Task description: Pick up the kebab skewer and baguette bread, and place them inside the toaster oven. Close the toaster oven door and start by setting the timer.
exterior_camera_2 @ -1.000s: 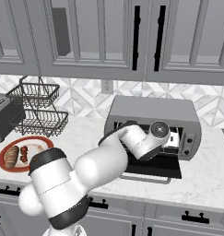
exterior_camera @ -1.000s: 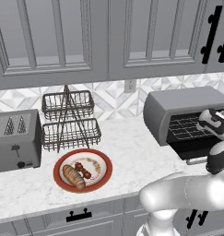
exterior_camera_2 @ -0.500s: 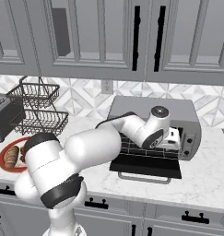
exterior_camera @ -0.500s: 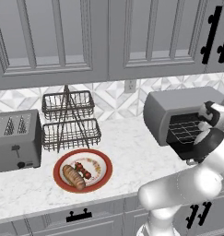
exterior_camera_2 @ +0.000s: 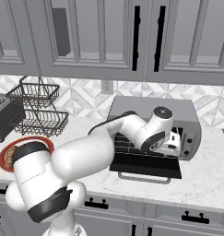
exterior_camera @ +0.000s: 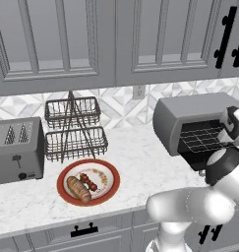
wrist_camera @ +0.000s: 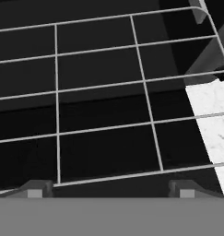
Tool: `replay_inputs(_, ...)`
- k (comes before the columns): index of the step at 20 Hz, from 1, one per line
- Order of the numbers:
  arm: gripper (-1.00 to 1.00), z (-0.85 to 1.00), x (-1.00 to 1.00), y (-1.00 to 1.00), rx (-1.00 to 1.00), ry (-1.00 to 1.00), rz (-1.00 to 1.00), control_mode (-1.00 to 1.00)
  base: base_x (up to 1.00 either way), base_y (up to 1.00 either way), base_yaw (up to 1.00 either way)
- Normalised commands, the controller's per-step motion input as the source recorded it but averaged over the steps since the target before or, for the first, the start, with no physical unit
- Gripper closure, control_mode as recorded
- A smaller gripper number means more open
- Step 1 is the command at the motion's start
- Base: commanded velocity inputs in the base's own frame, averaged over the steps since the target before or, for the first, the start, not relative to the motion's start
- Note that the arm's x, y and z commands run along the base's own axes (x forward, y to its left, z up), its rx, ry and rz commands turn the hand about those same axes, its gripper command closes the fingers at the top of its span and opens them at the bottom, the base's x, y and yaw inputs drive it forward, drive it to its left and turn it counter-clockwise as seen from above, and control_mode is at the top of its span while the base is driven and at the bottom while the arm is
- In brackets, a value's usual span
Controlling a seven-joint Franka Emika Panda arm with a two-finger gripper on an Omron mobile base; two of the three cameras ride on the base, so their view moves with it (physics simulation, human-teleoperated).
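Observation:
On a red-rimmed plate [exterior_camera: 111, 183] left of centre on the counter lie the golden baguette bread [exterior_camera: 78, 189] and the small dark kebab skewer [exterior_camera: 89, 181]. The grey toaster oven [exterior_camera: 186, 114] stands at the right. Its door [exterior_camera_2: 145, 165] lies folded down flat, with the silver handle [exterior_camera_2: 143, 178] at the front. My hand hovers over the door at the oven's mouth. My gripper [wrist_camera: 109, 191] is open and holds nothing. It faces the wire rack [wrist_camera: 104, 85] in the dark cavity, far from the plate.
A grey four-slot toaster [exterior_camera: 15, 155] stands at the far left and a two-tier wire basket stand [exterior_camera: 74, 130] behind the plate. Wall cabinets hang above. My own arm crosses in front of the plate [exterior_camera_2: 3, 156] in the right base view.
The hand has risen slightly in front of the oven's opening and the elbow has swung. The jaws stay open. The door and the food have not moved.

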Motion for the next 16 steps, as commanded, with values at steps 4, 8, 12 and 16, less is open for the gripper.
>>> replay_inputs(4, -1.00, 0.47, -0.27, 0.77, 0.00, 0.06, 0.00, -1.00, 0.00, 0.00, 0.00)
replay_inputs(8, -1.00, 0.41, -0.21, 0.78, 0.05, 0.10, 0.00, -1.00, 0.00, 0.00, 0.00)
replay_inputs(12, -1.00, 0.08, -0.19, 0.98, 0.01, 0.03, 0.00, -1.00, 0.00, 0.00, 0.00)
replay_inputs(16, -1.00, 0.00, -0.07, 0.97, 0.03, 0.04, 0.00, -1.00, 0.00, 0.00, 0.00)
